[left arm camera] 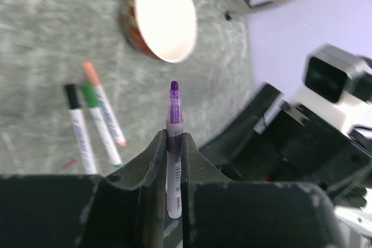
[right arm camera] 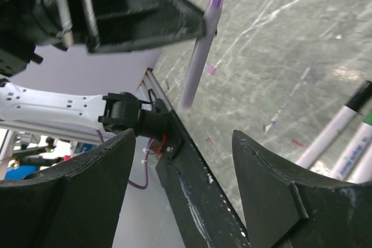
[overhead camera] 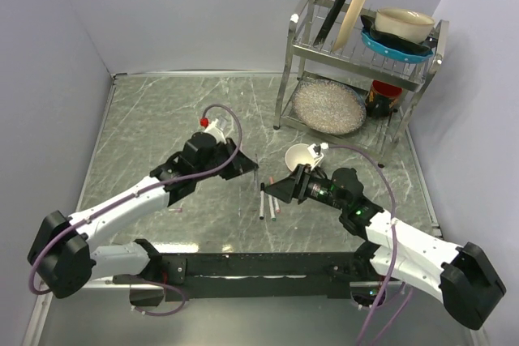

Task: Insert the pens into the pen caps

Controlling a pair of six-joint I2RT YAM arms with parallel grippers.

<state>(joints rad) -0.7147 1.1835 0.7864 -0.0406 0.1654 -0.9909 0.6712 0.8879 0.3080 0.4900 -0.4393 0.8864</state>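
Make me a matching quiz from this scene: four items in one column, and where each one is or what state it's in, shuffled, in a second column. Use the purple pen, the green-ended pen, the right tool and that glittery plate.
Column one:
1. purple pen
2. green-ended pen
3. right tool
4. glittery plate

Column two:
A. open, with nothing between its fingers
B. on the lower shelf of the dish rack
C. clamped in the left tool
D. lying flat on the table

Pairs: 1-C, 2-D, 3-A, 4-B
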